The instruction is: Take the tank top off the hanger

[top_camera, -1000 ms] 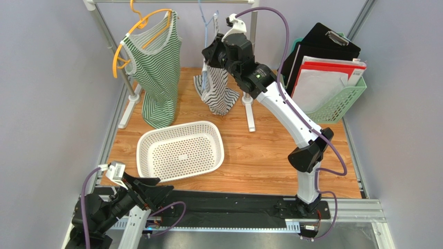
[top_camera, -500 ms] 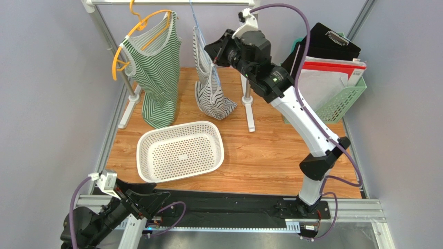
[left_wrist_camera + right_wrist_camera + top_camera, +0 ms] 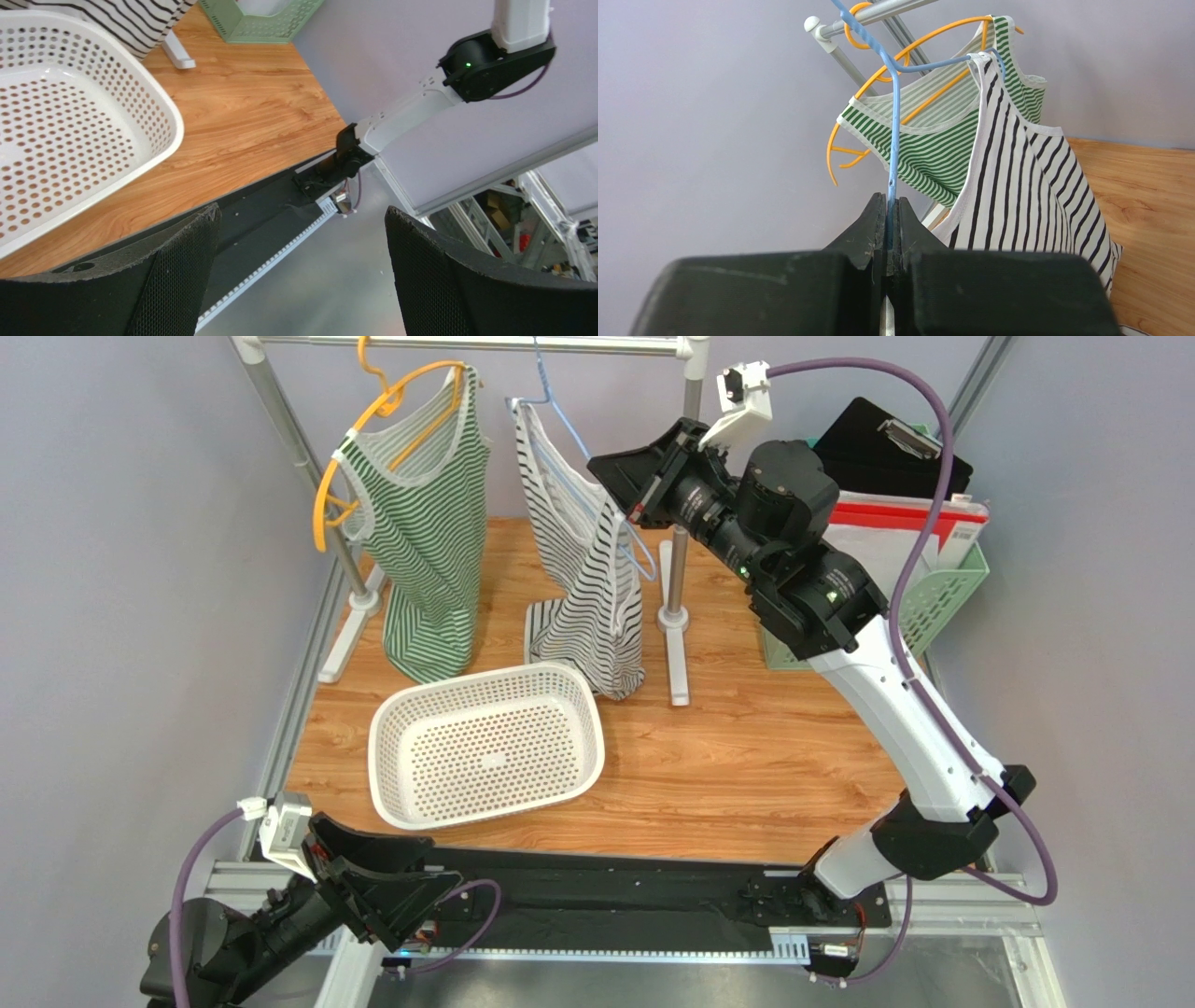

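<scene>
A black-and-white striped tank top [image 3: 582, 574] hangs from a thin blue hanger [image 3: 542, 367] under the rack rail [image 3: 463, 343]. My right gripper [image 3: 634, 501] is up high at the garment's right side. The right wrist view shows that gripper [image 3: 889, 203] shut on the blue hanger [image 3: 894, 126] wire, with the striped tank top [image 3: 1018, 189] draped just right of the fingers. My left gripper [image 3: 400, 861] is raised at the near left edge, and its wrist view shows it [image 3: 302, 217] open and holding nothing.
A green striped tank top [image 3: 421, 532] on an orange hanger [image 3: 337, 476] hangs left of the striped one. A white perforated basket [image 3: 480, 681] sits on the wooden table below. A rack post [image 3: 678, 602] and a green file basket [image 3: 926, 609] of folders stand at the right.
The right arm has risen and pulled back to the right with the blue hanger, lifting and spreading the striped tank top. The left arm has risen a little at the near edge.
</scene>
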Available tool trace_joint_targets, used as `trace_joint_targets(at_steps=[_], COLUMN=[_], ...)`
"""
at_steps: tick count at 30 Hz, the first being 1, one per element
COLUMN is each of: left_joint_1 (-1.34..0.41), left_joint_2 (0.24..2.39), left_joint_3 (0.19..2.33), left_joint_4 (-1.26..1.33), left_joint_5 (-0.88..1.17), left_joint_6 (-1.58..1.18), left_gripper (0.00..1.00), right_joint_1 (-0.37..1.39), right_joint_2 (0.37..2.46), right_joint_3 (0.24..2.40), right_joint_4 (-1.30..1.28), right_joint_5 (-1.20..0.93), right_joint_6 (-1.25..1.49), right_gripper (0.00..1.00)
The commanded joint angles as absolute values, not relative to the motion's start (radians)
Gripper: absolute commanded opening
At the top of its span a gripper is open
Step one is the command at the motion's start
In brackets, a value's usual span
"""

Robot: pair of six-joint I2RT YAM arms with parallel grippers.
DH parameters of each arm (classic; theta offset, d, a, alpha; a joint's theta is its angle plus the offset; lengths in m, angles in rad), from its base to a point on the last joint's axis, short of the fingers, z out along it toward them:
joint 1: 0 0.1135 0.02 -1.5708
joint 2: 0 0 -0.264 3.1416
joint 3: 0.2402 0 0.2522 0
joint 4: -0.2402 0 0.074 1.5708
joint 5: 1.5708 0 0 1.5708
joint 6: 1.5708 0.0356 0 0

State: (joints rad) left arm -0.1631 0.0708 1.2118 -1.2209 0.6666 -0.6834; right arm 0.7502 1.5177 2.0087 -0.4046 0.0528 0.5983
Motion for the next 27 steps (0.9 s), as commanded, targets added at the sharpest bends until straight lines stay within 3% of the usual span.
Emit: trace_joint_targets(at_steps=[1,9,14,21,27], left_joint_1=[-0.166,-0.166,-0.166,-0.169,-0.378], left_joint_2=[0.112,0.207,0.338,0.526,0.731], left_joint_3=[1.21,1.207,1.022,1.046,1.061], left_joint_4=[-1.041,-0.758,-0.332,-0.144,-0.014], left_joint_5=[0.738,0.744,0.843,0.775,0.634], left_joint_6=[-0.807,-0.946,-1.129,-1.112,-1.066], left_gripper=[0.9,0.89,0.85,0.84,0.83], right_joint_1=[0.752,0.752,0.752,0.752,0.753], right_joint_2=[1.47,1.319,1.209,1.054,0.996], right_joint_3=[2.003,1.823,1.645,1.445,1.33], right_joint_4=[-0.336,-0.325,-0.307,-0.298,-0.304], right_joint_5=[0.025,0.015,0.022,0.021,0.014], right_joint_6=[0.609,0.635,0.63,0.644,0.643], right_gripper=[0.0,0.0,0.0,0.0,0.0])
